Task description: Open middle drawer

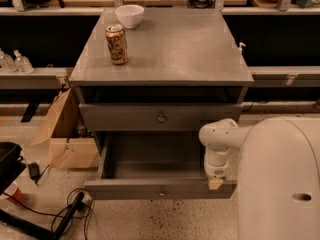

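**Middle drawer stands open, gripper parked at its right corner**

From where I stand, the middle drawer of the grey cabinet is drawn well out toward the room. Its shallow box is bare inside, and its flat front hangs forward of the top drawer above it. By my reckoning the job is all but done.

The gripper sits low at the right end of that drawer front, touching or just over its top edge. It is well apart from the small round knob at the centre. I cannot tell whether it is spread or closed. The white arm drops straight down to it from a rounded elbow. That suits hooking the edge and hauling rather than pinching the little knob.

Everything on the cabinet looks like matt painted metal, square and plain. On top stand a brown-and-gold drink can and a glossy white bowl. Both are set back, clear of the work. A cardboard box leans at the left, above a speckled floor.
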